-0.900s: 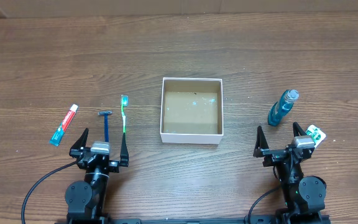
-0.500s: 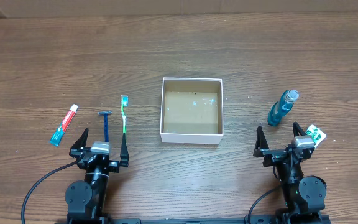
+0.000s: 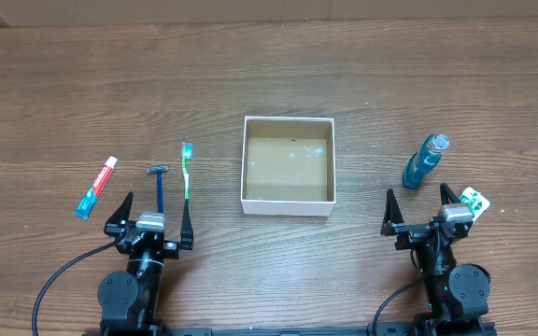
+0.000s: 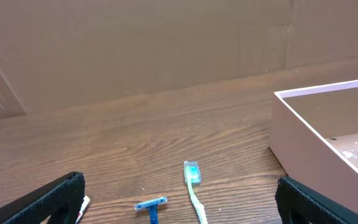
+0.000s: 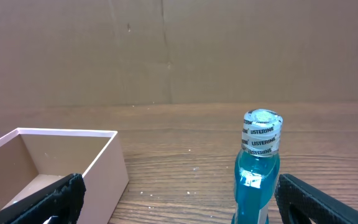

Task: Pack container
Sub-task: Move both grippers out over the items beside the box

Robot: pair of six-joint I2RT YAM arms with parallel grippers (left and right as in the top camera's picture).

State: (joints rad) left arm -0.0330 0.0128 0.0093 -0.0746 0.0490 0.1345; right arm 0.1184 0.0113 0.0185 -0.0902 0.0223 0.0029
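The container (image 3: 287,203), a square open-top box with white walls and a brown inside, stands empty at the table's middle; its wall shows in the left wrist view (image 4: 303,140) and the right wrist view (image 5: 107,168). A green toothbrush (image 3: 187,171) (image 4: 194,190), a blue razor (image 3: 159,185) (image 4: 150,205) and a red-and-white toothpaste tube (image 3: 96,187) lie left of it. A blue mouthwash bottle (image 3: 424,161) (image 5: 257,168) stands on the right, beside a small green-and-white packet (image 3: 475,200). My left gripper (image 3: 152,217) (image 4: 179,211) is open and empty, just short of the razor. My right gripper (image 3: 426,210) (image 5: 179,211) is open and empty, just short of the bottle.
A cardboard wall (image 4: 135,43) stands along the table's far edge. Bare wood lies between the container and the items on either side.
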